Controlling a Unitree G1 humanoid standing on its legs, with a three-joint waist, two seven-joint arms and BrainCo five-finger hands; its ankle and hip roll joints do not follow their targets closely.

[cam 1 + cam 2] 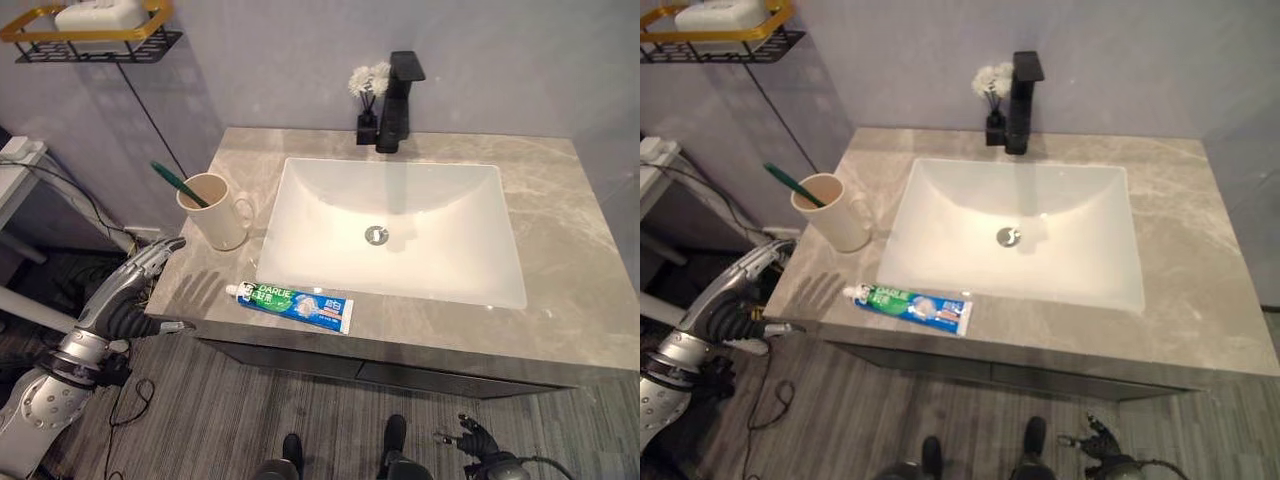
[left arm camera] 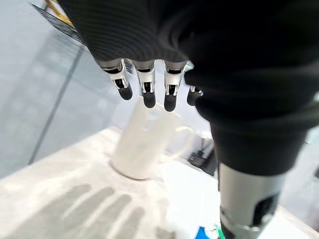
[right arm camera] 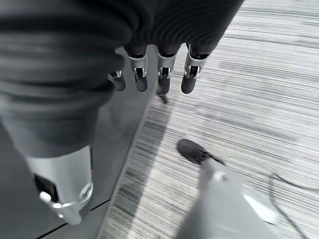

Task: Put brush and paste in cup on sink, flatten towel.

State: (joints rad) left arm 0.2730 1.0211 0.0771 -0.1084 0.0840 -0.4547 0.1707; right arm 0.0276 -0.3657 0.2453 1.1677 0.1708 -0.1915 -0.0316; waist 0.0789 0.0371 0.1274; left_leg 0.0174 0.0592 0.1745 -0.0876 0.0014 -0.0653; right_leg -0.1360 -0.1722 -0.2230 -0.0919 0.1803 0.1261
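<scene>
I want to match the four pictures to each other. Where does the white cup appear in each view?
Left eye view: cup on the counter, left of the basin, green toothbrush inside.
Right eye view: cup, same place.
Left wrist view: cup beyond the left hand fingertips.
Right wrist view: not in it.
Shared landmark: the toothpaste tube at the counter's front edge.

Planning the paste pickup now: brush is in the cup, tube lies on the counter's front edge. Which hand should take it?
Left, probably. The left hand hovers open at the counter's left edge, close beside the toothpaste tube and the cup. The right hand hangs low by the floor, below the countertop.
</scene>
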